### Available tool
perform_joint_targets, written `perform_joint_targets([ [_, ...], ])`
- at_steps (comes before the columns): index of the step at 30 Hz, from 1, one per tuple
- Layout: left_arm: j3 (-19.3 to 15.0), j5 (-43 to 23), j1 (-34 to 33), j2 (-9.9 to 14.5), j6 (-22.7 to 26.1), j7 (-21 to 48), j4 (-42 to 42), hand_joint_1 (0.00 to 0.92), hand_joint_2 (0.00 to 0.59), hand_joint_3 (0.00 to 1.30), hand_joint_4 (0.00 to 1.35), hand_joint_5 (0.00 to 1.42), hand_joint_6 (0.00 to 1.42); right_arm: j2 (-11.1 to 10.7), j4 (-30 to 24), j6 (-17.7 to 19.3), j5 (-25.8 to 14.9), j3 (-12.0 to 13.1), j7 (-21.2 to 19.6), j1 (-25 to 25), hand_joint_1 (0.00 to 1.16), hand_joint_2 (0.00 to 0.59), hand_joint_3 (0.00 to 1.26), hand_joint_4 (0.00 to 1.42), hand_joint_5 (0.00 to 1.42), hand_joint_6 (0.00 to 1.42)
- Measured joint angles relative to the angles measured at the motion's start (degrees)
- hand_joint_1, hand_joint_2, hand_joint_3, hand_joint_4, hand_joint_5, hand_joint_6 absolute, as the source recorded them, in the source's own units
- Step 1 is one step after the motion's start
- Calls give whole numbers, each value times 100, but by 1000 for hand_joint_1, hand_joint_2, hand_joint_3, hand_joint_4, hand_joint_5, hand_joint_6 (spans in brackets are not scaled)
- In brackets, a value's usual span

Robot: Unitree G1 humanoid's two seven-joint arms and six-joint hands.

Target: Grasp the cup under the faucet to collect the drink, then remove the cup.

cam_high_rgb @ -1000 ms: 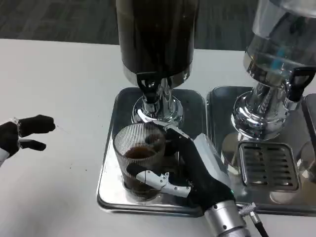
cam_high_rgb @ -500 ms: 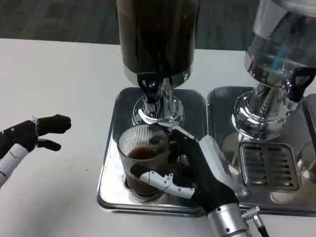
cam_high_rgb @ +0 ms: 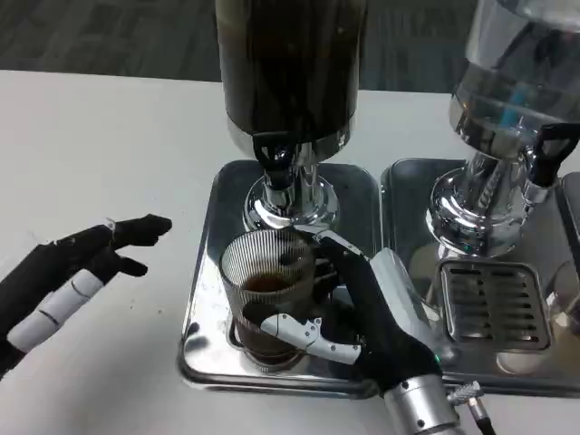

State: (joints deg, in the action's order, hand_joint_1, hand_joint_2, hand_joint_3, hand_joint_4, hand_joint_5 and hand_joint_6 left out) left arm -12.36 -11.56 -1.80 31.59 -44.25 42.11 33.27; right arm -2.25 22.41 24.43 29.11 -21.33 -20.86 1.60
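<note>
Right hand (cam_high_rgb: pixel 376 313) fingers (cam_high_rgb: pixel 299 331) around cup (cam_high_rgb: pixel 267 290); left hand (cam_high_rgb: pixel 77 272) spread.

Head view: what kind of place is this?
Likely a self-serve drink station: a dark drink dispenser with a faucet, a second clear dispenser, steel drip trays on a white table.

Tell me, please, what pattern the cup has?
Fine vertical ribs on clear glass cup, seen in head view.
</note>
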Motion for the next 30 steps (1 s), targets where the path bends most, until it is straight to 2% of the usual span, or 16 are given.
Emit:
perform_joint_targets([
  [14,80,81,-118,7,-205,1,136,0,171,232,117,122,312,1,-1,37,-13,118,-118,-60,601,216,419,574,675,707],
  [30,157,78,-270,61,-315,3,320,0,168,221,117,121,311,-47,-150,85,-28,448,-261,-290,601,220,441,584,693,745],
])
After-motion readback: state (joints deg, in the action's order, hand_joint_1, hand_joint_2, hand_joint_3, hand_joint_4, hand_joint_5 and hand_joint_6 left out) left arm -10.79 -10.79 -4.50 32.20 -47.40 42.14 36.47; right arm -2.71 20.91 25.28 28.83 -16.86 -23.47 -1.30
